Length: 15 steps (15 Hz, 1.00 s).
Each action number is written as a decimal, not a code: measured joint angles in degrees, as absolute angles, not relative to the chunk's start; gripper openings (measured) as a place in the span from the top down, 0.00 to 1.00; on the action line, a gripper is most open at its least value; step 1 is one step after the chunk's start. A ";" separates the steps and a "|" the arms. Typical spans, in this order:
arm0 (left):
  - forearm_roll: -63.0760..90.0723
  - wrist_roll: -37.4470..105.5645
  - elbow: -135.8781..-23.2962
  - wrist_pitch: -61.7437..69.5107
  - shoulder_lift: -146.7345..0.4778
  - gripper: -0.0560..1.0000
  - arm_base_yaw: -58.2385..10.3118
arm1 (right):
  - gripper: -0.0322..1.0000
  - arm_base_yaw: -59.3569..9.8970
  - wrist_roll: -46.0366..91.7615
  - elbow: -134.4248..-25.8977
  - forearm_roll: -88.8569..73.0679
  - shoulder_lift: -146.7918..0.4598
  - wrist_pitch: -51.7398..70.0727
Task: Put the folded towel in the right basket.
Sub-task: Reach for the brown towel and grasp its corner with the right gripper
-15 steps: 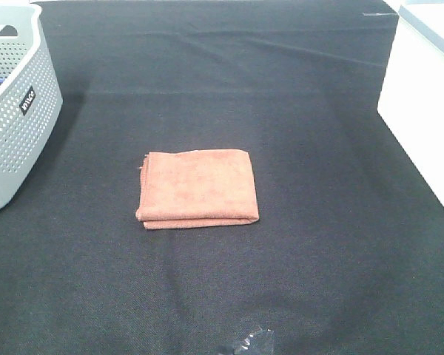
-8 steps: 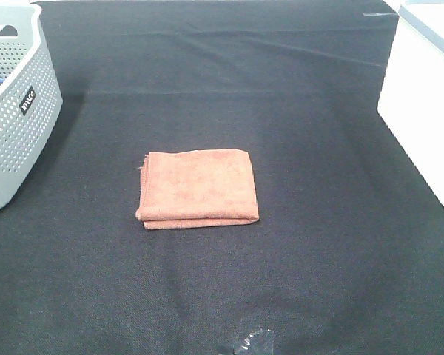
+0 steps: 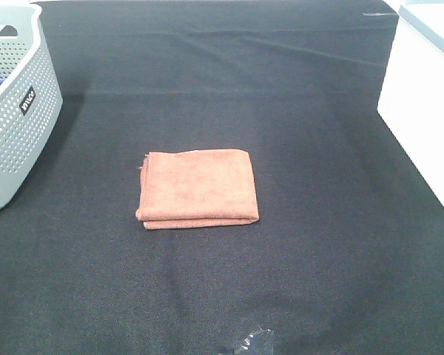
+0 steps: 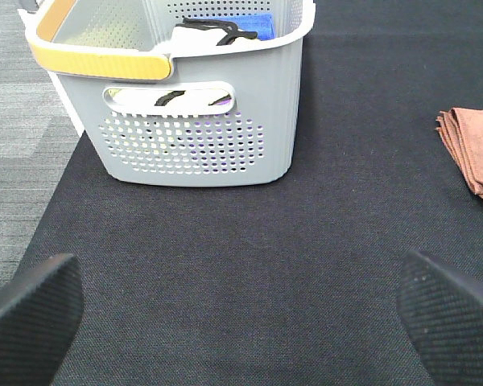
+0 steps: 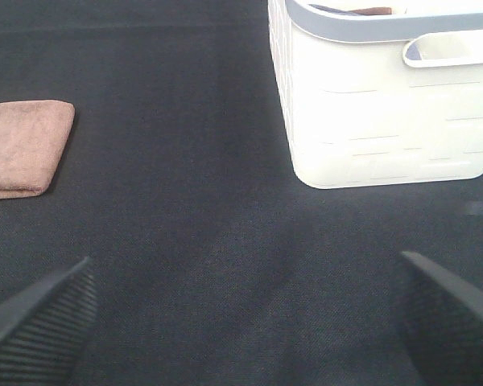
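Exterior high view is showing the grey basket (image 3: 15, 103) standing at the left edge of the black mat (image 3: 303, 281), with a black label on its perforated side. Neither arm is reaching into this view.

Left wrist view is showing the left gripper (image 4: 241, 318) hanging over bare mat with its jaws spread wide. One dark ribbed finger (image 4: 32, 310) is sitting at each lower corner of the picture, nothing is lying between them, and they are touching nothing. The grey basket is standing ahead of this gripper, with a yellow handle (image 4: 97, 60) lying across its rim and blue, black and white items showing inside.

Near the middle of the mat the towel (image 3: 198, 188) is lying flat and folded, well apart from both baskets and from both grippers.

Right wrist view is showing the right gripper (image 5: 245, 322) likewise gaping wide above bare mat, gripping nothing and touching nothing, its fingers (image 5: 40, 322) framing the lower corners.

At the right edge the white basket (image 3: 422, 96) is standing upright on the mat, with no towel in it that I can make out.
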<state>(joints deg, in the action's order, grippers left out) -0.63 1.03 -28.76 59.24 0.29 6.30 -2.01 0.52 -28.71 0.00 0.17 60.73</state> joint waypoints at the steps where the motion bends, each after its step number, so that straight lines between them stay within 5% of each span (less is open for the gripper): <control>1: -0.63 1.03 -28.76 59.24 0.29 0.01 6.30 | 0.04 -2.01 0.52 -28.71 0.00 0.17 60.73; 15: -0.63 1.03 -28.76 59.24 0.29 0.01 6.30 | 0.04 -2.01 0.52 -28.71 0.00 0.17 60.73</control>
